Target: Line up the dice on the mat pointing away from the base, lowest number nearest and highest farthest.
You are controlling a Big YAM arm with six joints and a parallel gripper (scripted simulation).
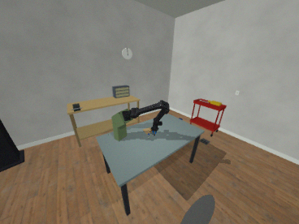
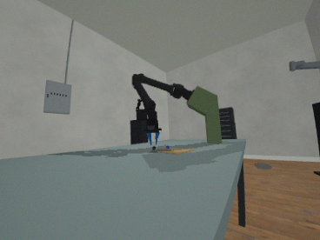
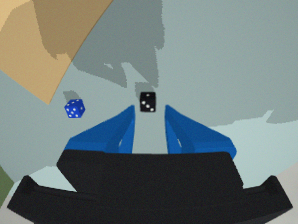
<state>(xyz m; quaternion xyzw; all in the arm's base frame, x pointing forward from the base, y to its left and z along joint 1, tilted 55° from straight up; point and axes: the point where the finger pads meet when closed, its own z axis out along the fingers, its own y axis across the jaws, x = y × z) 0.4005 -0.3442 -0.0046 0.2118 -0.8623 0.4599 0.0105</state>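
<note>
In the wrist view a black die (image 3: pixel 148 102) lies on the grey table, off the mat. My gripper (image 3: pixel 149 110) hangs just above it, its blue fingers partly open with nothing between them; the die shows in the gap at the fingertips. A blue die (image 3: pixel 75 108) lies on the table to the left, near the corner of the tan mat (image 3: pixel 47 23). A third die is not in view. In the exterior view the gripper (image 2: pixel 153 141) hovers a little above the black die (image 2: pixel 154 149), with the mat (image 2: pixel 180 150) to its right.
The robot's green base block (image 1: pixel 119 127) stands at the table's back left. A wooden shelf bench (image 1: pixel 103 103) and a red cart (image 1: pixel 208 114) stand behind and beside the table, away from the work area.
</note>
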